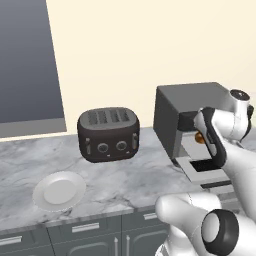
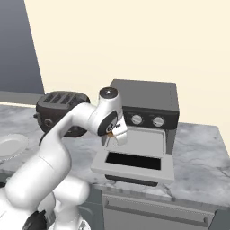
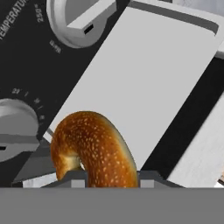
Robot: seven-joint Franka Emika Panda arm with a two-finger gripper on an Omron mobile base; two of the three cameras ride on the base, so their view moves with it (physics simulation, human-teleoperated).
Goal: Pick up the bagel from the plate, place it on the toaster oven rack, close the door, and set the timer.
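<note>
The golden-brown bagel (image 3: 94, 151) stands on edge between my two finger tips, with my gripper (image 3: 111, 180) shut on it. It hangs just above the light-grey toaster oven rack (image 3: 144, 74), in front of the oven's opening. In the right base view my gripper (image 2: 117, 134) sits at the mouth of the dark grey oven (image 2: 146, 96), over the rack (image 2: 146, 141). The door (image 2: 101, 167) lies folded down flat, open. A spot of the bagel (image 1: 199, 137) shows by my hand in the left base view. The white plate (image 1: 59, 191) lies bare at the counter's left.
A dark brown four-slot toaster (image 1: 107, 134) stands between plate and oven. Silver knobs (image 2: 136, 119) line the oven's front panel above the opening, and two knobs (image 3: 81, 17) show close to my hand. The marble counter (image 1: 125, 175) ends over grey drawers.
</note>
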